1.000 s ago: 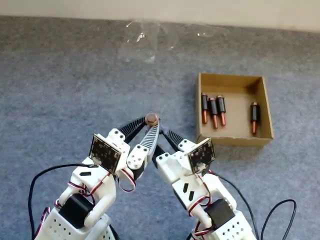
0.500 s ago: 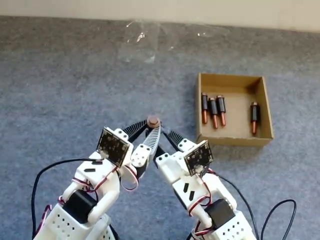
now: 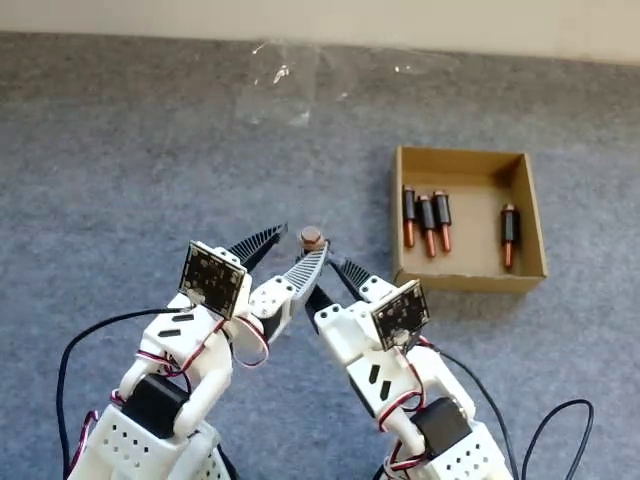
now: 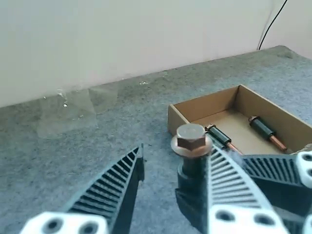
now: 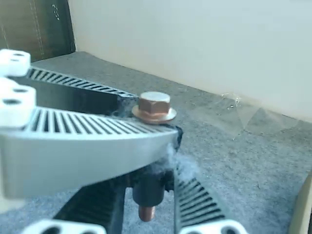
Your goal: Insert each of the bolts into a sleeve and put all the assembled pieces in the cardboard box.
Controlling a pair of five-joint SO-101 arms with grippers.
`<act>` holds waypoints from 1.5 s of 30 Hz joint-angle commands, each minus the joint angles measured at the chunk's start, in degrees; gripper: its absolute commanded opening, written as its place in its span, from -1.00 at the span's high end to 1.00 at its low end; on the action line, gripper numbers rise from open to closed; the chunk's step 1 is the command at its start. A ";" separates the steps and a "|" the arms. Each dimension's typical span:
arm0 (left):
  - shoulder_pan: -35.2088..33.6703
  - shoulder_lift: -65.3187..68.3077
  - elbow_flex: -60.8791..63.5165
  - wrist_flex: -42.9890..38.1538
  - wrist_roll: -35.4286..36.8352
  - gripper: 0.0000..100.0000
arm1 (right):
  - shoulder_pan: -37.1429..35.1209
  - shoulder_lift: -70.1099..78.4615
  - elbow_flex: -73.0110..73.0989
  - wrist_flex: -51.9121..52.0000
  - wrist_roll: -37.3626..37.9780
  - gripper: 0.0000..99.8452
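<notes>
I am gripping the black sleeve [image 5: 147, 187] with my right claw [image 3: 318, 255] closed on it. The copper bolt [image 3: 311, 237] is standing upright through it above the desk [image 3: 120, 150], near the cardboard box [image 3: 470, 275] where four finished pieces [image 3: 428, 222] are lying, and my left claw [image 4: 173, 161] is hanging spread wide with one finger just beside the bolt. I am judging that this finger could snag the bolt head and tug the piece askew when it pulls clear, and that tipping the sleeve over the box could let the bolt slide out.
</notes>
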 commanded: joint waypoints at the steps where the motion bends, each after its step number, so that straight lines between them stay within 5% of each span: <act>1: -3.47 1.01 -2.15 -1.05 -0.53 0.59 | 1.63 -0.75 2.42 -1.98 1.32 0.99; 20: 5.93 0.57 -2.33 -1.05 -0.44 0.58 | 1.80 -0.75 2.42 -1.98 1.41 0.99; 35: 5.93 0.84 -9.10 -0.88 -0.53 0.58 | 1.89 -0.75 2.42 -1.98 1.41 0.99; 45: -7.43 1.19 -20.70 1.49 -5.10 0.74 | 1.98 -0.66 2.59 -1.89 1.41 0.99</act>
